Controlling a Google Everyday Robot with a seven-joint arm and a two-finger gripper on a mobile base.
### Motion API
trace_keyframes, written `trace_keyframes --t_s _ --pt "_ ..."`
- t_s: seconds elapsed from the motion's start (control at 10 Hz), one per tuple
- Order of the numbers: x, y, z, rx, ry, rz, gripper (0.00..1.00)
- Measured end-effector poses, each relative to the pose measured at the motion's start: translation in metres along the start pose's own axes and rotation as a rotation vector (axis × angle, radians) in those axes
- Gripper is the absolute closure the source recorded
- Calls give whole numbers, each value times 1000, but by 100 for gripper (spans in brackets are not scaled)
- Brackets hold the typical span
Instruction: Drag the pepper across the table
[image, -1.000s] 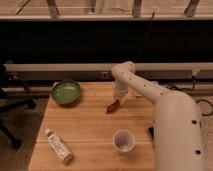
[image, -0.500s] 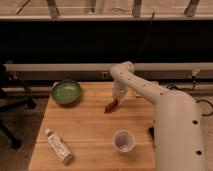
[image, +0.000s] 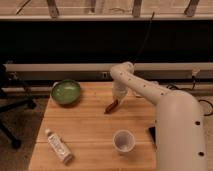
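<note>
The pepper (image: 111, 106) is a slim dark red-brown chili lying slanted on the wooden plank table (image: 85, 125), a little right of its middle. My gripper (image: 117, 99) points down at the pepper's upper right end, touching or just above it. My white arm reaches in from the right across the table's far right part and hides that corner.
A green bowl (image: 66, 92) stands at the far left of the table. A white bottle (image: 58, 146) lies near the front left corner. A white cup (image: 123, 141) stands near the front edge, right of centre. An office chair (image: 10, 100) is left of the table.
The pepper and my gripper have barely moved. The bowl, bottle and cup have not moved.
</note>
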Motion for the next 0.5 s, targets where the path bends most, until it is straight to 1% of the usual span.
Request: trace_keyframes --t_s 0.5 --pt "-7 -2 -1 -1 5 -22 100"
